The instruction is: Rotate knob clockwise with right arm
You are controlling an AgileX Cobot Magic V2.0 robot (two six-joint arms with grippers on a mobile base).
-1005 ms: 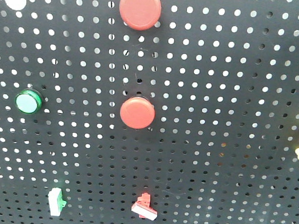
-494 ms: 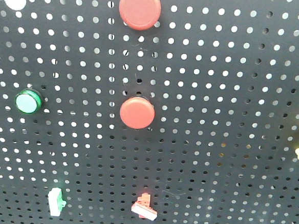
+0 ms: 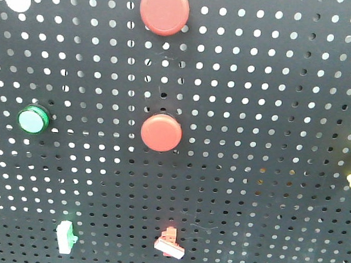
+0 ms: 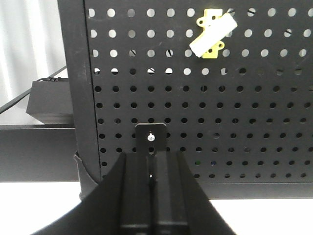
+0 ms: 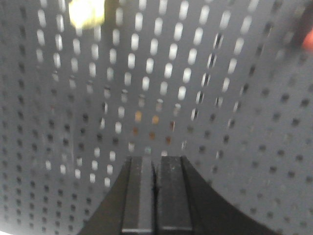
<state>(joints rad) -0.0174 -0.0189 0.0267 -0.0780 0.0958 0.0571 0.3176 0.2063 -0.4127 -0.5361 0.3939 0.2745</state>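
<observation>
- Facing the black pegboard (image 5: 234, 147) close up, the right gripper (image 5: 155, 196) has its fingers pressed together, holding nothing and touching nothing.
- Left gripper (image 4: 152, 196) likewise closed and empty, below a yellow switch (image 4: 211, 33).
- Which fitting is the knob is unclear; the front view shows two red round buttons (image 3: 161, 132), a green one (image 3: 33, 119).
- No readable writing.

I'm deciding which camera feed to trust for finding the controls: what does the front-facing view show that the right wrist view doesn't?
Only the front-facing view shows the two large red round buttons, the green button, and the small green and red switches lower down. Only the right wrist view shows the right tool, jaws together, close to the board; it is blurred. Both show the black pegboard and a yellowish piece.
</observation>
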